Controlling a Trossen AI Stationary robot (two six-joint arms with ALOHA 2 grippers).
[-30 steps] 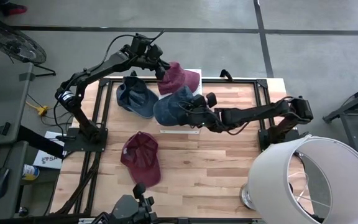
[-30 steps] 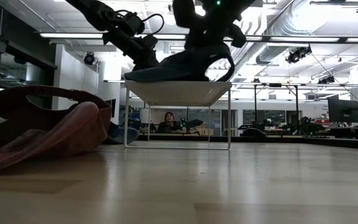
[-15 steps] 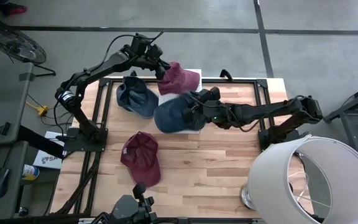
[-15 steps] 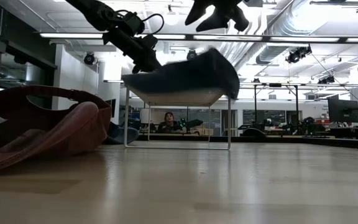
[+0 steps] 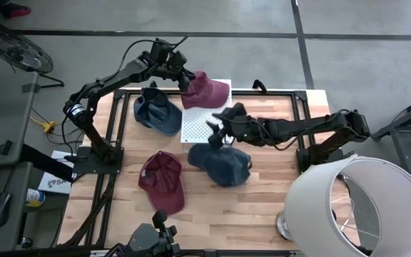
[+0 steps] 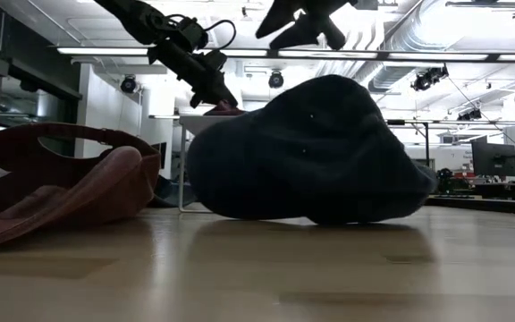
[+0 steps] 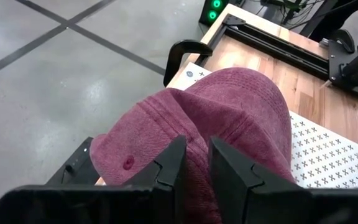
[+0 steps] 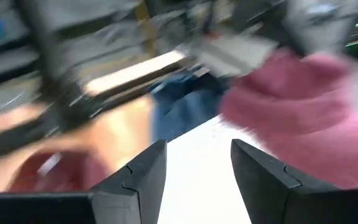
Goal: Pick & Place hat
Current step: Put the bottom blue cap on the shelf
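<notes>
Right gripper (image 5: 216, 132) hangs over the white perforated platform (image 5: 198, 123), fingers (image 8: 143, 177) spread apart, gripping nothing. Just below it, apart from it, the dark blue fabric cap (image 5: 221, 163) lies on the wooden table (image 5: 262, 200). Left gripper (image 5: 184, 80) is clamped on the maroon fabric cap (image 5: 207, 89) at the platform's far edge. Another blue cap (image 5: 155, 111) sits beside the left gripper; a second maroon cap (image 5: 163, 180) lies well apart.

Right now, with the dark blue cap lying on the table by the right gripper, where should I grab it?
Probably the domed crown of the dark blue cap, from straight above: it sits dome-up on the table, clear of the white platform. The right gripper is open and just beside it.
</notes>
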